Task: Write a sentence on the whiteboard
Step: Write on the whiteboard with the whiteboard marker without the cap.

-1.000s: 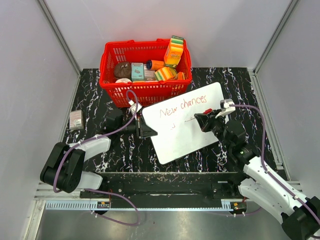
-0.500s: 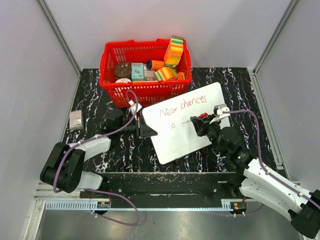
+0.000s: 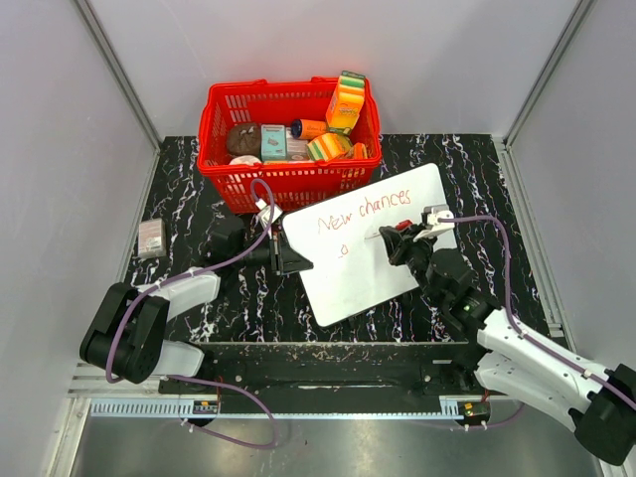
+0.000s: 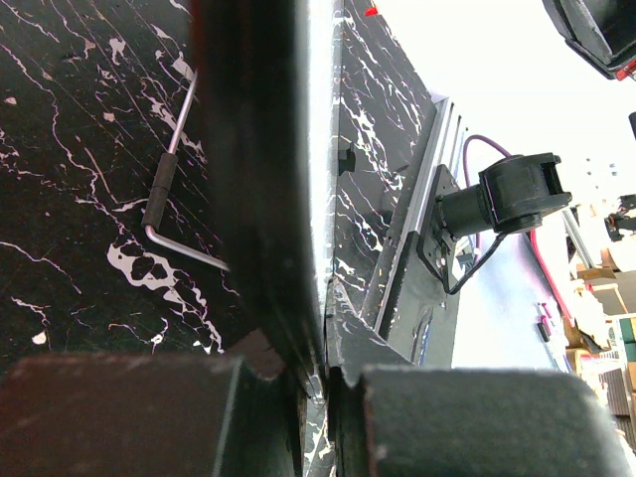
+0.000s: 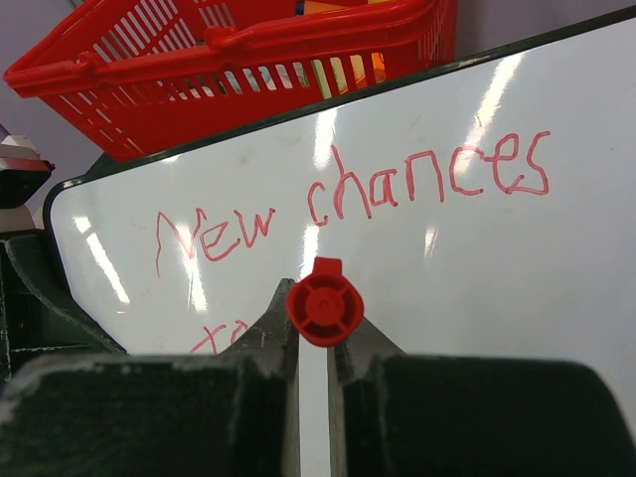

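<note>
Starting a second line: the right gripper (image 3: 396,241), clamped on a red marker (image 5: 324,303), hovers at the whiteboard (image 3: 358,283) tilted up mid-table (image 3: 199,199) before the red basket (image 3: 298,179), its left edge pinched by the left gripper (image 3: 290,260). The sentence (image 5: 348,199) shows "New chances" plus first strokes below; more apparently remains.

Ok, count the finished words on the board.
2: "New" on the board's left, "chances" to its right. A third, begun on the line below, is partly hidden by the right hand.
</note>
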Robot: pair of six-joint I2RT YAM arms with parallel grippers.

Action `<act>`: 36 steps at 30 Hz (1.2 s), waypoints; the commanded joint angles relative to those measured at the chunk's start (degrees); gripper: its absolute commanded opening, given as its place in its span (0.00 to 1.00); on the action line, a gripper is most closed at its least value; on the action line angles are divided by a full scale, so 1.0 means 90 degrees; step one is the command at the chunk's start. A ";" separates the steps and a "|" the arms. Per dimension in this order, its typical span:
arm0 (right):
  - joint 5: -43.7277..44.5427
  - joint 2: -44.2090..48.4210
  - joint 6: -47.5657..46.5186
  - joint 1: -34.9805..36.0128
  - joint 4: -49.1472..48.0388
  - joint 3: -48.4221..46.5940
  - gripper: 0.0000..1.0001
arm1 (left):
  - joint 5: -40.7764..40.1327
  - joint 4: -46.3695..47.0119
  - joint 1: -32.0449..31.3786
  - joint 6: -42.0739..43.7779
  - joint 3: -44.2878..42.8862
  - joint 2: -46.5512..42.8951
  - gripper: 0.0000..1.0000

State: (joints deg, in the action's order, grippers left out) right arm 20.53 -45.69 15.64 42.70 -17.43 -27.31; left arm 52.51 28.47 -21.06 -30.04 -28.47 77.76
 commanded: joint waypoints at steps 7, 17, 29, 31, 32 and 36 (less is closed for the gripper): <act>0.0404 -0.0382 -0.0068 0.0041 -0.0437 -0.0276 0.00 | -0.0249 -0.0546 -0.0141 0.1170 0.0116 0.0198 0.00; -0.0006 -0.0597 -0.0087 0.0041 -0.0397 -0.0403 0.00 | -0.0239 -0.0546 -0.0160 0.1170 0.0126 0.0208 0.00; -0.0260 -0.0519 0.0030 0.0041 0.0198 -0.0345 0.00 | -0.0249 -0.0585 -0.0160 0.1180 0.0107 0.0208 0.00; -0.0241 -0.0490 0.0079 0.0041 0.0296 -0.0315 0.00 | -0.0258 -0.0585 -0.0160 0.1180 0.0116 0.0198 0.00; -0.0221 -0.0461 0.0098 0.0041 0.0315 -0.0296 0.00 | -0.0258 -0.0585 -0.0160 0.1180 0.0107 0.0208 0.00; -0.0056 -0.0412 0.0137 0.0041 0.0394 -0.0237 0.00 | -0.0249 -0.0585 -0.0160 0.1190 0.0116 0.0208 0.00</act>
State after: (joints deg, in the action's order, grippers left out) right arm 18.55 -50.19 16.40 42.70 -15.94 -29.06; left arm 52.47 28.40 -21.06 -30.06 -28.49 77.87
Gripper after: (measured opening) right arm 0.110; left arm 0.094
